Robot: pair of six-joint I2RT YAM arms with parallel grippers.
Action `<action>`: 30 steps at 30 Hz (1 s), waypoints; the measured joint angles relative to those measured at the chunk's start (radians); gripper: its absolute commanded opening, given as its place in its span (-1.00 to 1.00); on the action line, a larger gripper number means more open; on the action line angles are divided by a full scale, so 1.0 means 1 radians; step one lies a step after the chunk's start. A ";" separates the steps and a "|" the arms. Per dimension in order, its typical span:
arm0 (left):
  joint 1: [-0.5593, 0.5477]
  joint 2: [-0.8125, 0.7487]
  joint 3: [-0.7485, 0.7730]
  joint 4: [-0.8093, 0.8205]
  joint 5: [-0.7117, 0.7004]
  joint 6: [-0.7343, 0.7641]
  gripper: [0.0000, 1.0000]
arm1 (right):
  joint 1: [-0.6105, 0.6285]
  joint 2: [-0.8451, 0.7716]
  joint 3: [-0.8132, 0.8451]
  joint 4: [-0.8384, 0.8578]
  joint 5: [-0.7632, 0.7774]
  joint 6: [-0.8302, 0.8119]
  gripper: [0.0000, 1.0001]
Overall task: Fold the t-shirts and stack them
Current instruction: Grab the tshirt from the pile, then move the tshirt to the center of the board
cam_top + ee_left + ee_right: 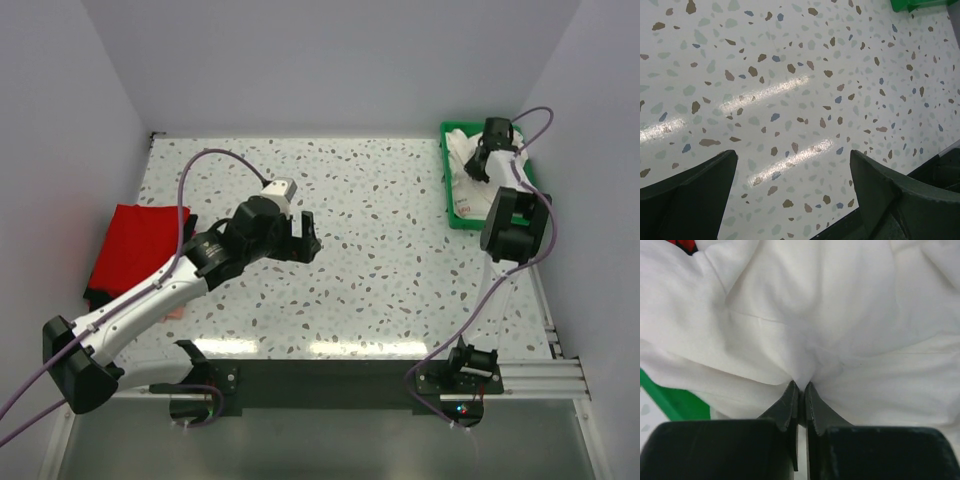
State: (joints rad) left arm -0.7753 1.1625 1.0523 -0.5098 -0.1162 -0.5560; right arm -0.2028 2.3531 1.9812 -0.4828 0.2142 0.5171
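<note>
Two shirts plain to see, one container. Green tray [456, 216] sits at the far right corner of the speckled table [380, 260], hard by the right wall. Inside it is a rumpled white shirt [462, 165], bunched and unfolded, covering most of the tray's floor. The right wrist view shows the same cloth [840, 315] up close in soft creases. A scrap of red print shows at the top left corner. A strip of the tray's green wall [682, 404] shows under the cloth at lower left.

Right gripper [492, 140] is down in the tray, on top of the white shirt. Its two fingers [786, 407] are pinched nearly together. The cloth puckers to a point right where the tips meet, so the gripper is clenched on a fold of the white shirt.

Red shirt [138, 245] lies at the left edge of the table, well apart from the tray, flat and roughly squared. A dark edge shows beneath its near left corner; cannot tell what that is.

Left gripper [303, 238] hangs over the middle of the table, between the red shirt and the tray and nearer the red shirt. Its jaws are spread wide with nothing between them. The left wrist view shows only bare speckled surface between the two dark fingers [690, 200], with a corner of the tray [917, 4] at the top right.
</note>
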 measured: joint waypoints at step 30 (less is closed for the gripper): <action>0.158 -0.188 -0.035 0.013 -0.046 -0.031 1.00 | 0.690 -0.890 -0.101 0.003 -0.151 0.006 -1.00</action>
State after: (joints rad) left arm -0.6174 0.9745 1.0168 -0.4969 -0.1619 -0.5865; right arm 0.4877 1.4635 1.8797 -0.4793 0.0628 0.5236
